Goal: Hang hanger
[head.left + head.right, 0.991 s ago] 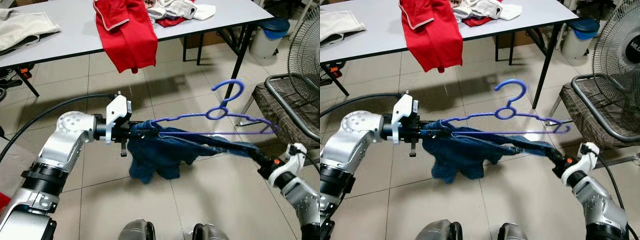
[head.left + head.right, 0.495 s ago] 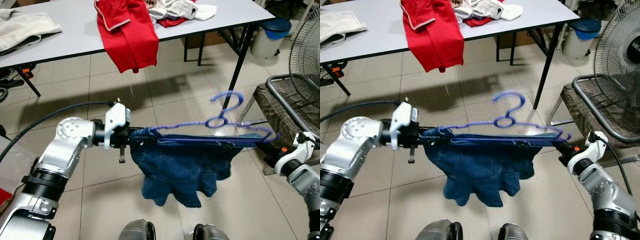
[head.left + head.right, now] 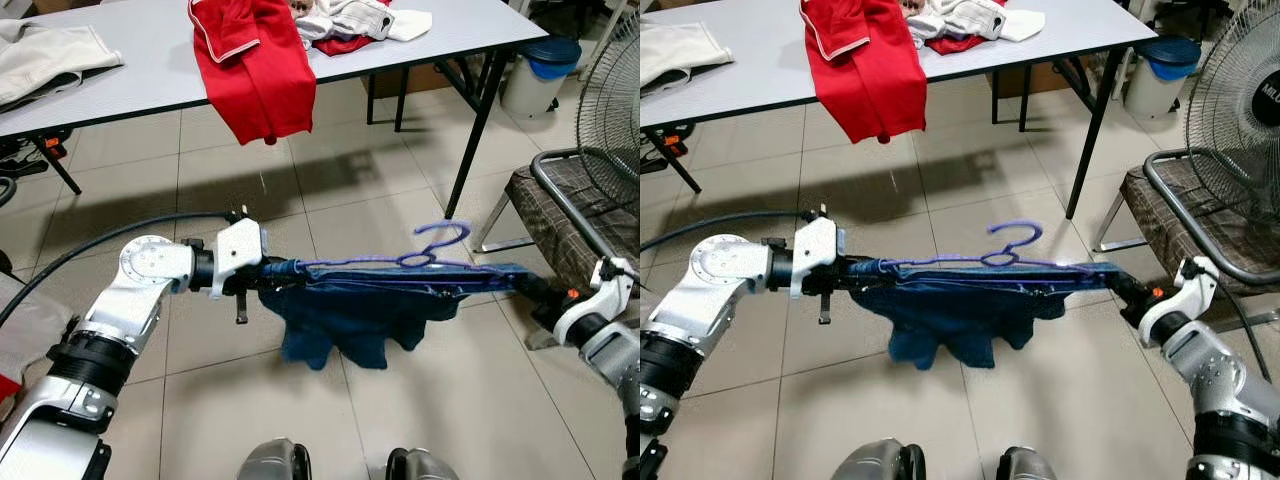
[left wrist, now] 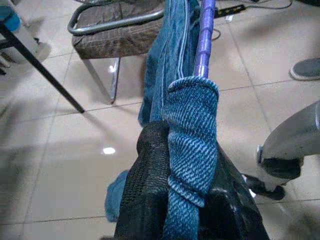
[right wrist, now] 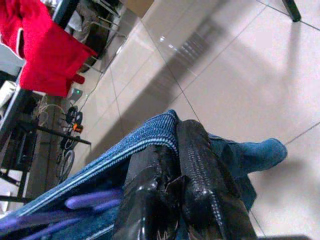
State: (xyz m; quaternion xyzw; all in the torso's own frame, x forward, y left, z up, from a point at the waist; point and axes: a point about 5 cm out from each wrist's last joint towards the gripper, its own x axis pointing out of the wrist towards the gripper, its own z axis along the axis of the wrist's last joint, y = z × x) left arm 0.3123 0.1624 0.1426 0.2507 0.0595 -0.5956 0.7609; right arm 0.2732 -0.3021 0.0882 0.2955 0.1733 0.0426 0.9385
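Tools: left tool (image 3: 268, 270), right tool (image 3: 525, 288) clamped on jeans (image 3: 365, 305), hanger (image 3: 420, 255) above.

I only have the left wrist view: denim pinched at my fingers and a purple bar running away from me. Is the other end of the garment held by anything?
Observer: Yes. The right gripper is shut on the far end of the blue denim garment, which is stretched between it and the left gripper.
Operator: Where is the hanger's hook?
Observer: The purple hanger lies along the top of the stretched denim, with its hook rising from the middle toward the table.
Operator: Is the hook caught on anything?
Observer: No, it stands free in the air above the tiled floor.
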